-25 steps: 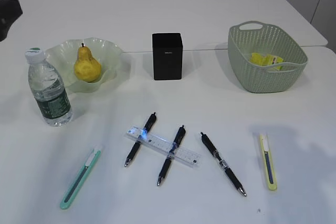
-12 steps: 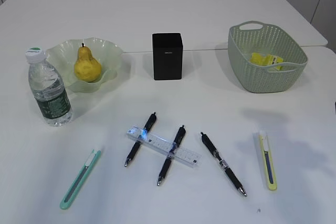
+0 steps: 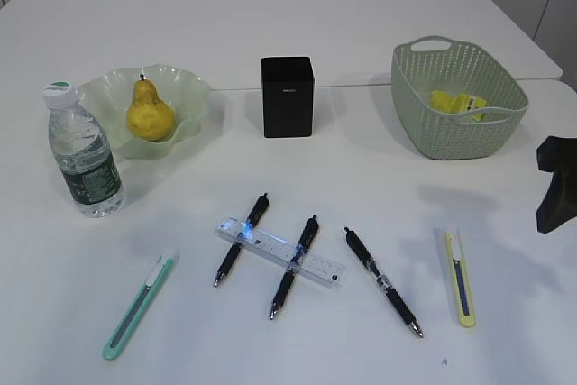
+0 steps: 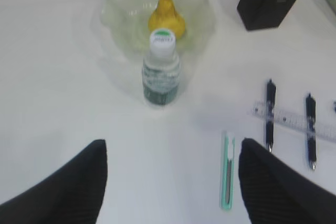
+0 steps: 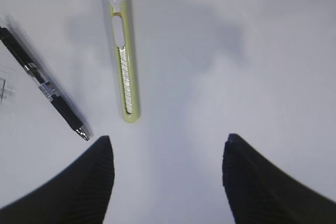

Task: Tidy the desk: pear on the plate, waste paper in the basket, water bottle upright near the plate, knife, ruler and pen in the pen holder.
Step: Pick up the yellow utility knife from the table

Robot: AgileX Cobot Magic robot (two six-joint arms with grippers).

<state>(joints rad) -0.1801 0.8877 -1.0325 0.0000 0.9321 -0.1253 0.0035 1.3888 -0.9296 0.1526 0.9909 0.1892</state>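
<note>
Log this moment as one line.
pear on plate | paper in basket | bottle upright | right claw open near yellow knife

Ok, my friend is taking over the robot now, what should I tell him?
Left gripper: open, empty, above the table near the teal knife.
Right gripper: open, empty, above the yellow knife.
Done: pear on the plate, waste paper in the basket, water bottle upright beside the plate.
Left: both knives, the ruler lying across two pens, and the third pen go in the pen holder. The right gripper is closest to the yellow knife.
</note>
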